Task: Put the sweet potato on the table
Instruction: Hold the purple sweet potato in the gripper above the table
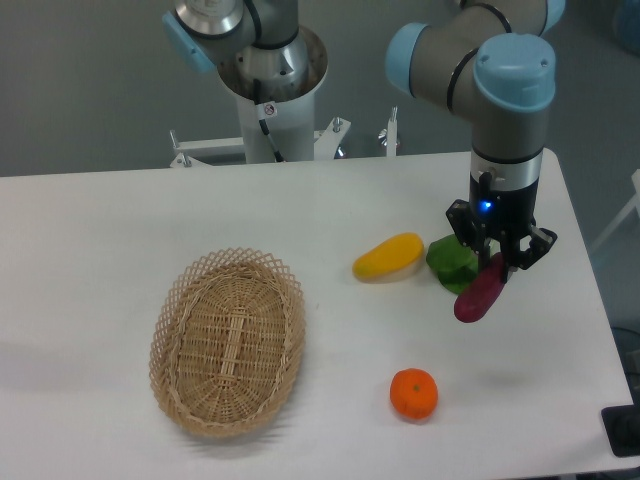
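Observation:
The sweet potato (480,292) is a dark magenta tuber, tilted, hanging above the right part of the white table (120,230). My gripper (497,262) is shut on its upper end, with the lower end pointing down-left. A faint shadow lies on the table below and to the right of it, so it looks lifted off the surface.
A green vegetable (450,261) lies just left of the held tuber, beside a yellow oblong fruit (388,257). An orange (413,393) sits near the front edge. An oval wicker basket (228,340) stands at the front left. The table's right edge is close to the gripper.

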